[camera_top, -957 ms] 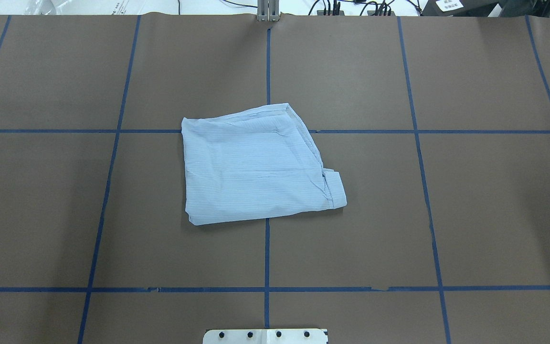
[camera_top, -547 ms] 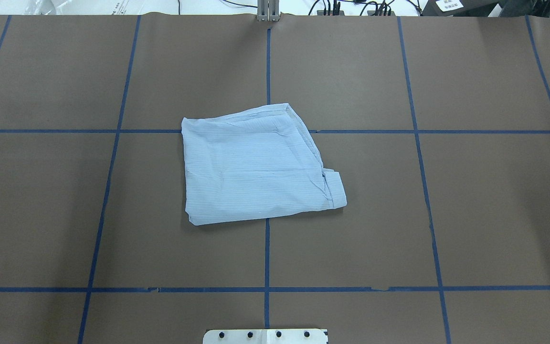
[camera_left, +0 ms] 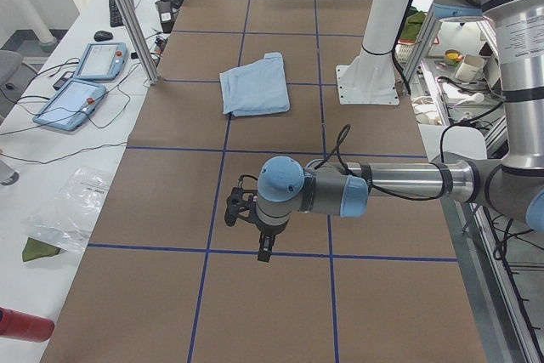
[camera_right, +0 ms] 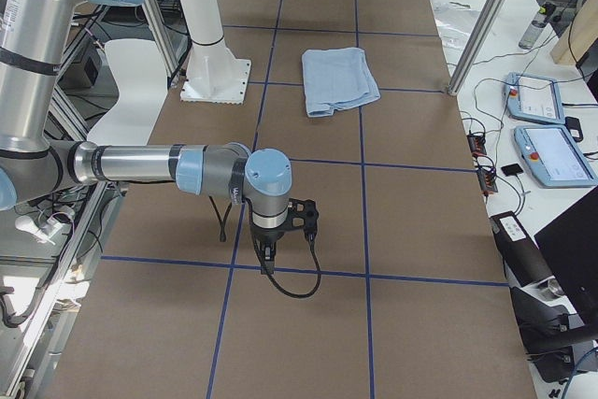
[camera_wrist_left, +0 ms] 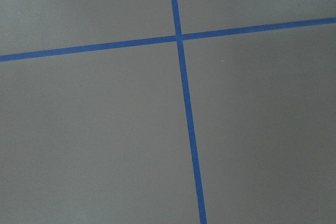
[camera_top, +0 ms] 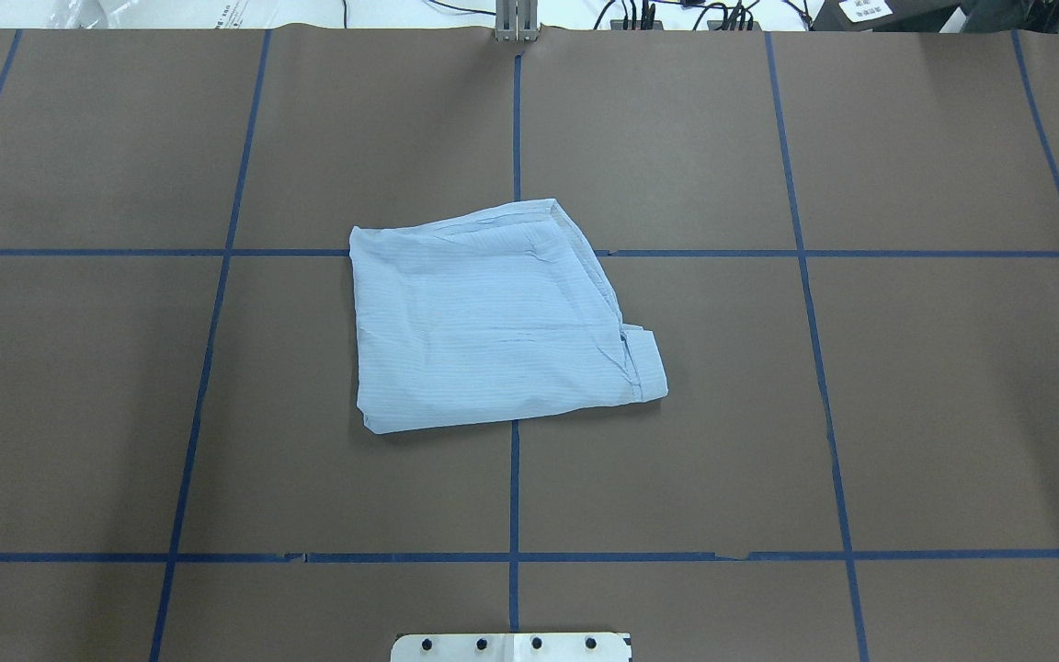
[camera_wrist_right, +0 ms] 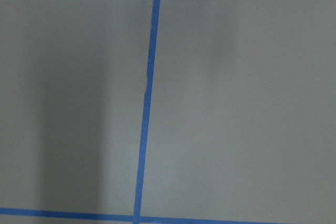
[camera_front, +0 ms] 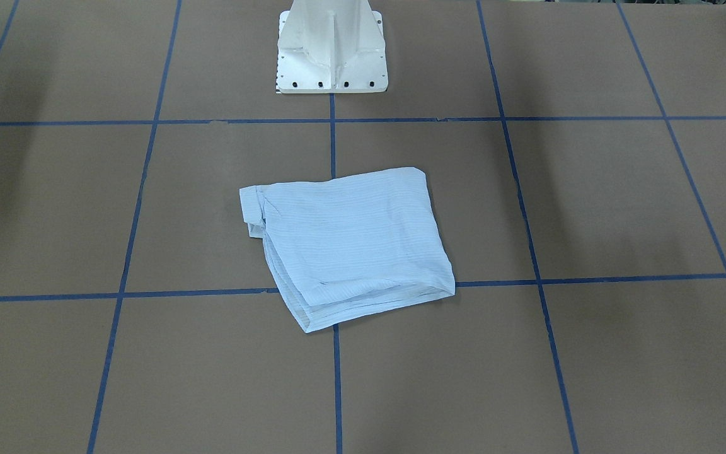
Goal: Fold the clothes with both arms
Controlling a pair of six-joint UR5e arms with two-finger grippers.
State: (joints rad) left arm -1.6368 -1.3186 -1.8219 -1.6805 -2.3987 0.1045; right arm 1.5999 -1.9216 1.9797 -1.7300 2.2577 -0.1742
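The pale blue striped shirt (camera_top: 493, 317) lies folded into a rough square at the middle of the brown table, also seen as a flat bundle in the front view (camera_front: 350, 243) with a cuff poking out at one corner. From the table's ends the shirt (camera_left: 253, 87) (camera_right: 338, 79) lies far from both arms. My left gripper (camera_left: 262, 248) hangs over bare table, pointing down, and I cannot tell if it is open or shut. My right gripper (camera_right: 266, 254) hangs likewise at the other end; its state cannot be told either. Both wrist views show only table and blue tape.
Blue tape lines (camera_top: 514, 487) divide the brown table (camera_top: 860, 414) into squares. The white pedestal base (camera_front: 331, 47) stands at the robot's edge. Tablets (camera_left: 85, 78), cables and a plastic bag (camera_left: 64, 210) lie on the white bench beyond the far edge.
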